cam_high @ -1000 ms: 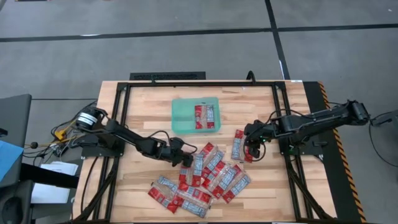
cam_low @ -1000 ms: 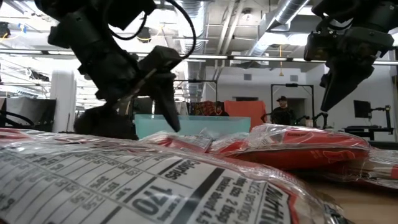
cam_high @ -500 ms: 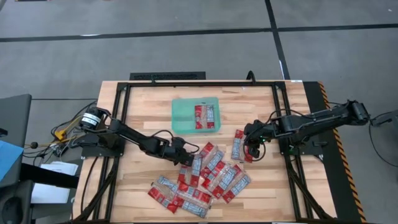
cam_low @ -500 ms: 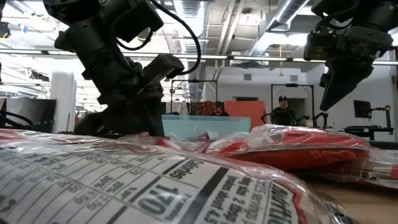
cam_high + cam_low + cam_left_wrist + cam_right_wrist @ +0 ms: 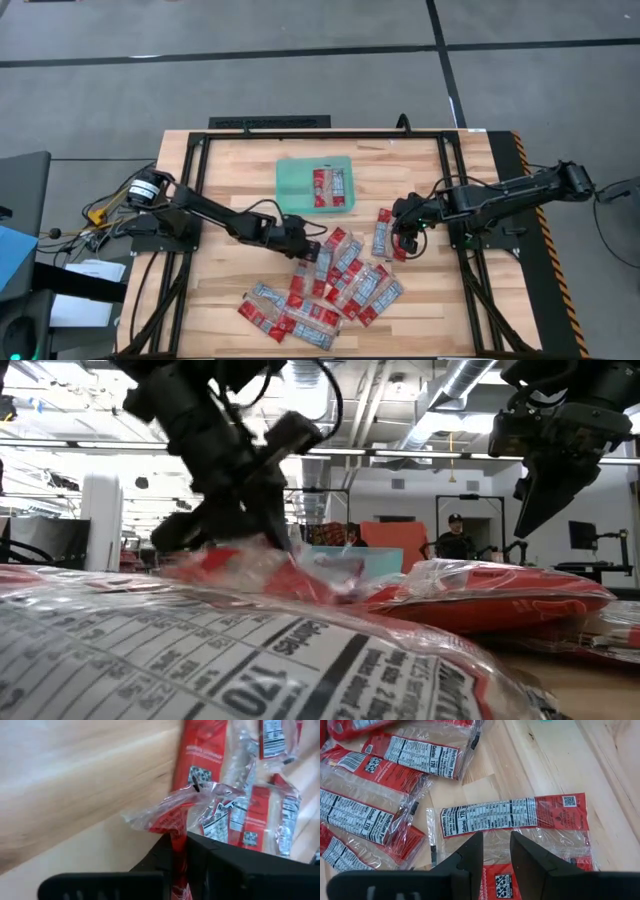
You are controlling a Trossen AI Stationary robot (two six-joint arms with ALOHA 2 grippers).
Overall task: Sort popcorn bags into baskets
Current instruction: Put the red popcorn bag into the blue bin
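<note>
Several red popcorn bags with white label panels lie in a loose pile (image 5: 325, 285) on the wooden table. One more bag (image 5: 329, 187) lies flat inside the teal-green basket (image 5: 292, 180) at the far middle. My left gripper (image 5: 306, 243) is at the pile's far left edge, shut on one bag (image 5: 192, 807). My right gripper (image 5: 405, 240) hovers right of the pile, above one separate bag (image 5: 382, 232). Its fingers stand a narrow gap apart (image 5: 495, 851) and touch nothing. My left gripper pinches a red part of the bag (image 5: 178, 845) between its two fingers. The crumpled clear film (image 5: 210, 795) bunches up just beyond the fingertips. In the low view the bag (image 5: 250, 565) hangs under the slanting fingers, raised above the pile. Whether its far end rests on other bags, I cannot tell.
A black metal frame (image 5: 195, 200) runs around the work area. Bare wood lies left of the pile and between the basket and the right arm. In the low view, a bag with a nutrition label (image 5: 200, 660) lies close in front. A person (image 5: 452, 540) stands far back in the room.
My left gripper has shut on a bag at the pile's far left edge. It has then risen and gone a little toward the table's right edge. The bag has come up off the pile with it, its film crumpling.
</note>
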